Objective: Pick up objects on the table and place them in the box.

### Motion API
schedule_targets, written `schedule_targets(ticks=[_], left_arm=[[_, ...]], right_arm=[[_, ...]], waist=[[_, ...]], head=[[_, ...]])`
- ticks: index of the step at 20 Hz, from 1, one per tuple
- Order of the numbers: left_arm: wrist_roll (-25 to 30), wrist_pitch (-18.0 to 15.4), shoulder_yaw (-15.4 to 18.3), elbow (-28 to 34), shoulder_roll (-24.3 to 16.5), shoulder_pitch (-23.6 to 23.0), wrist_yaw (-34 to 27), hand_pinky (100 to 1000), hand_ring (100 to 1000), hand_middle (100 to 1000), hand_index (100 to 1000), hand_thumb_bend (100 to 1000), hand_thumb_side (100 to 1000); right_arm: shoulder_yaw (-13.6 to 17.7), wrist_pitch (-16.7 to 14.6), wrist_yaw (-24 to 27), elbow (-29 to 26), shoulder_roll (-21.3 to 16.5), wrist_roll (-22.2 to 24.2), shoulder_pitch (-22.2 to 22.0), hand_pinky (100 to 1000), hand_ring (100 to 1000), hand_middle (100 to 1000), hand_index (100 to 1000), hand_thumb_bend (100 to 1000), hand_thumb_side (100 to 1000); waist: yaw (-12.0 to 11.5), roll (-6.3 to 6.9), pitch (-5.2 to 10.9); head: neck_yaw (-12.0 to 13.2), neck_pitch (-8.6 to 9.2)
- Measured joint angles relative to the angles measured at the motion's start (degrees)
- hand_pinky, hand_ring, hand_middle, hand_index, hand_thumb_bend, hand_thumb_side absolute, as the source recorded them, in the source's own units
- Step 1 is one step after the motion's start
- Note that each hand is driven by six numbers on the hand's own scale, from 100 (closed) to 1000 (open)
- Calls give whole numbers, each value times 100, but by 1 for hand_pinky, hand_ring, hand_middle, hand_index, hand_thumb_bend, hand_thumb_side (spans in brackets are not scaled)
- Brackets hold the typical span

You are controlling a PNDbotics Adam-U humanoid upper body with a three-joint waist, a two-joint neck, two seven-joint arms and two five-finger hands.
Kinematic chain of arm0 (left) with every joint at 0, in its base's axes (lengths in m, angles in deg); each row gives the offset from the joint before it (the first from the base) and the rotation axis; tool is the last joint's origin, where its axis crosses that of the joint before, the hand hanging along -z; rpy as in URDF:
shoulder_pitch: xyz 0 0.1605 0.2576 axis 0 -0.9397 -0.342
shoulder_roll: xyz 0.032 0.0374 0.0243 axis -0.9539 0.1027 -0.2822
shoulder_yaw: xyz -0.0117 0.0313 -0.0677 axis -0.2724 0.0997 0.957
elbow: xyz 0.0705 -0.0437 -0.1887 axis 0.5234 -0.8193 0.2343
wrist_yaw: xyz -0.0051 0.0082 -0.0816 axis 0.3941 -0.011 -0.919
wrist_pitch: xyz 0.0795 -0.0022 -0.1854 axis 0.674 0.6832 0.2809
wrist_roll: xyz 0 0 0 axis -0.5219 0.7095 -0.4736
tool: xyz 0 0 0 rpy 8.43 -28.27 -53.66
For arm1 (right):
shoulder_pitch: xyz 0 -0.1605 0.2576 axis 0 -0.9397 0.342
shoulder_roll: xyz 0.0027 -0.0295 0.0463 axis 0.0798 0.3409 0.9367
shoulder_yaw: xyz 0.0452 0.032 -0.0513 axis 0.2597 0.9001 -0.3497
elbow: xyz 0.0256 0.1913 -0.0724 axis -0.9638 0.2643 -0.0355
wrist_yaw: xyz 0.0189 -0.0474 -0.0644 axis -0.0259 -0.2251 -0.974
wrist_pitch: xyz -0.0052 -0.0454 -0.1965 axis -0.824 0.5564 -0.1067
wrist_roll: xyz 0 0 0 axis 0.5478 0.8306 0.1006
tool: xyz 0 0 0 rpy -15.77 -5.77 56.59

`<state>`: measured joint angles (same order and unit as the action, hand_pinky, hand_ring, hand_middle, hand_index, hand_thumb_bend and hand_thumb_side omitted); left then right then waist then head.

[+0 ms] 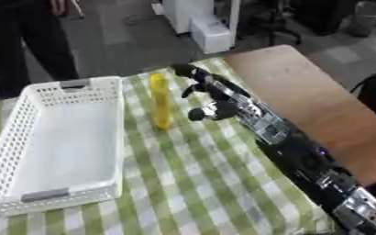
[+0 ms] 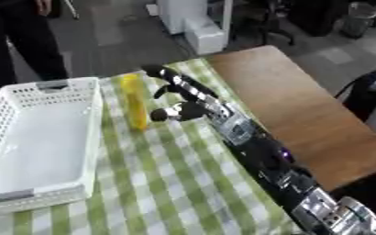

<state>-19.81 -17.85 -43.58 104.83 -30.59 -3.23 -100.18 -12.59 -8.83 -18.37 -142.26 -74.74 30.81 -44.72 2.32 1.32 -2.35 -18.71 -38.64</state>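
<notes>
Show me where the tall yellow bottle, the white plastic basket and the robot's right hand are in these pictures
Tall yellow bottle (image 1: 160, 103): left eye view, middle of its upright body.
White plastic mesh basket (image 1: 117, 137): left eye view, its right side wall.
Robot's right hand (image 1: 215, 94): left eye view, on the palm, beside the bottle.

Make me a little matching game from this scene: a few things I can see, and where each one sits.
Things:
1. white basket
2. yellow bottle
3. right robot hand
4. checked cloth

Places or states:
a. spread over the table
b. left side, nothing inside
c. open, just right of the bottle
d. upright between basket and hand

Pairs: 1-b, 2-d, 3-c, 4-a
</notes>
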Motion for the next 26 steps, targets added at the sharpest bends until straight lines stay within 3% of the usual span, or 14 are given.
schedule_targets(ticks=[11, 17, 26], left_arm=[[22, 4, -2, 0, 53, 125, -41, 655, 607, 851, 891, 380, 769], [34, 12, -2, 0, 55, 149, -45, 655, 607, 851, 891, 380, 769], [62, 38, -18, 0, 124, 162, -48, 649, 601, 853, 893, 381, 770]], right_arm=[[167, -259, 191, 931, 69, 260, 421, 674, 1000, 1000, 1000, 1000, 693], [177, -381, 165, 1053, 68, 304, 551, 689, 1000, 1000, 1000, 1000, 698], [182, -472, 68, 1114, 66, 275, 626, 688, 1000, 1000, 1000, 1000, 701]], waist=[[-91, 30, -123], [-104, 33, -153], [-189, 72, -234]], head=[[-99, 143], [-122, 160], [-306, 340]])
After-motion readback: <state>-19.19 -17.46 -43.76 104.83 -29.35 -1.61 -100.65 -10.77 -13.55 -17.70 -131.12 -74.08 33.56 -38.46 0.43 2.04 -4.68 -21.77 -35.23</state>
